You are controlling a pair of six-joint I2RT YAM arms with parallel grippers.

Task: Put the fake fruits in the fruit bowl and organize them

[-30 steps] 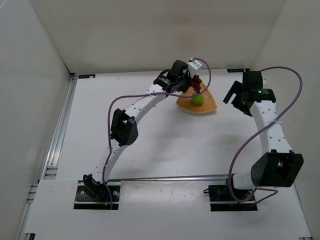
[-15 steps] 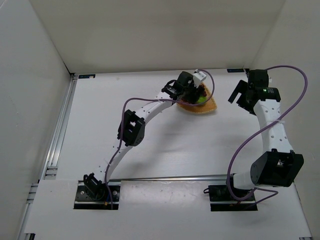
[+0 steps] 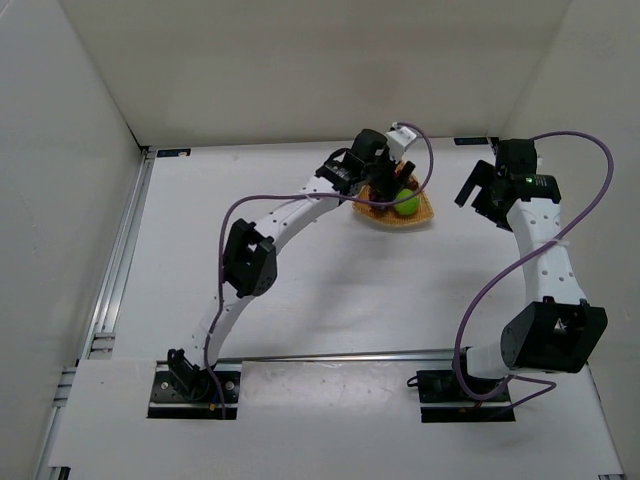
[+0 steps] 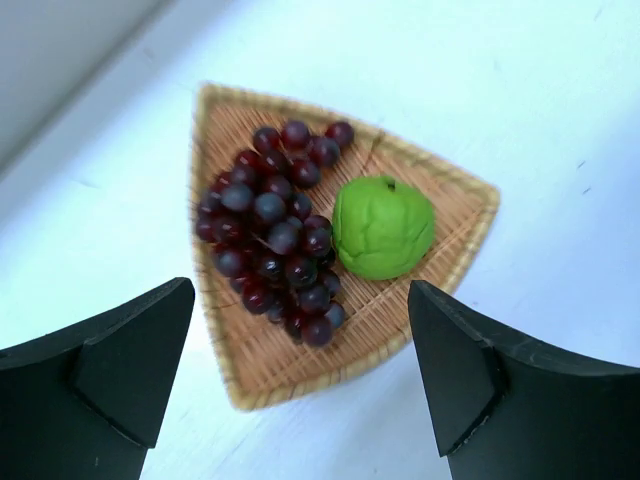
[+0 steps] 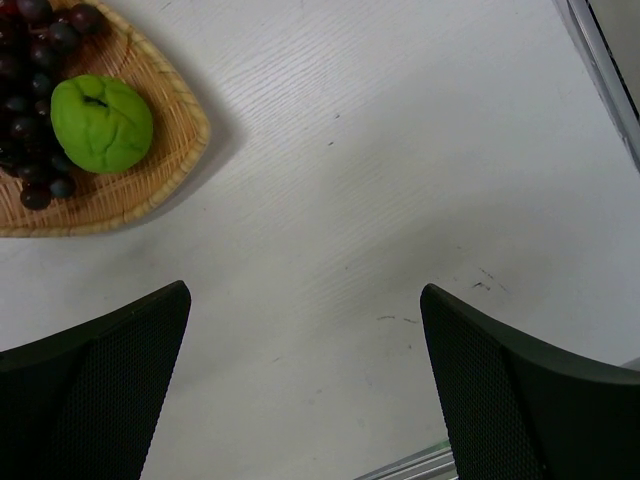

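Note:
The tan woven fruit bowl (image 4: 290,370) lies on the white table at the far middle (image 3: 420,217). Both fake fruits rest inside it, side by side and touching: the dark red-purple grapes (image 4: 272,235) on the left and the lime-green ball (image 4: 383,227) on the right. My left gripper (image 4: 300,325) hovers just above the bowl, open, with nothing between its fingers; from above, the left gripper (image 3: 385,183) hides part of the grapes. My right gripper (image 5: 305,310) is open over bare table to the right of the bowl (image 5: 150,190), also holding nothing.
White walls close in the table at the back and on both sides. An aluminium rail (image 3: 118,255) runs along the left edge, and another rail (image 5: 600,60) lies close to the right arm. Purple cables loop from both arms.
My left gripper came down over the bowl with the grapes, opened and let them go beside the green ball. The right arm shifted slightly and stayed open.

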